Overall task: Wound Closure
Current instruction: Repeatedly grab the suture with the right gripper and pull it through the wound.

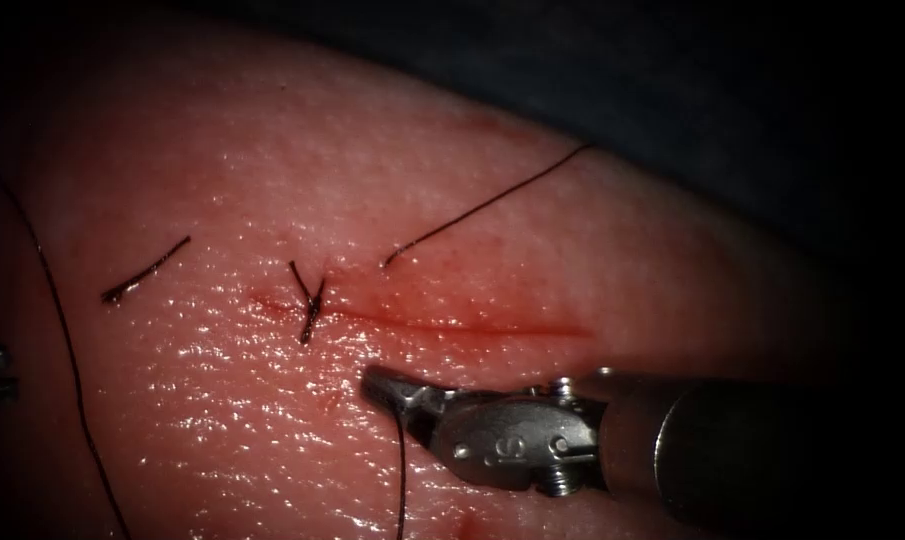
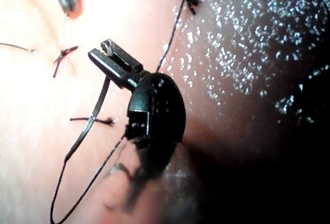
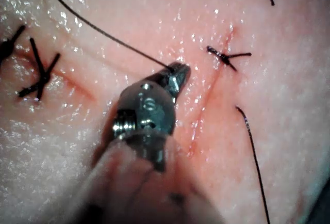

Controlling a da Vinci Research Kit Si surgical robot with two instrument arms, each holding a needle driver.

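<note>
The right end effector [image 1: 380, 385] lay on the tissue [image 1: 222, 420], just on the near side of the cut [image 1: 452, 325]. It was closed on the thread [image 1: 400, 470], which hung from its tips toward the bottom of the endoscope view. One tied stitch [image 1: 310, 300] crossed the cut near its left end. To the right of that stitch the cut was open, with a little red fluid [image 1: 412, 318] along it. A loose cut end [image 1: 144, 270] lay well to the left of the stitch. Another strand [image 1: 482, 205] ran up and to the right from just beyond the cut.

The job looked to be at thread handling between stitches, with most of the cut not yet closed. Where the needle lay could not be told. Any next move would call for keeping the held strand clear of the tied stitch and of the loose strands nearby.

The left wrist view added the left end effector [image 2: 109, 58], with dark strands passing close beside it. Whether it held one could not be told. The right wrist view confirmed the right arm's grip and showed its strand leading away across the tissue. It also showed a second, crossed stitch [image 3: 37, 74] well apart from the first.
</note>
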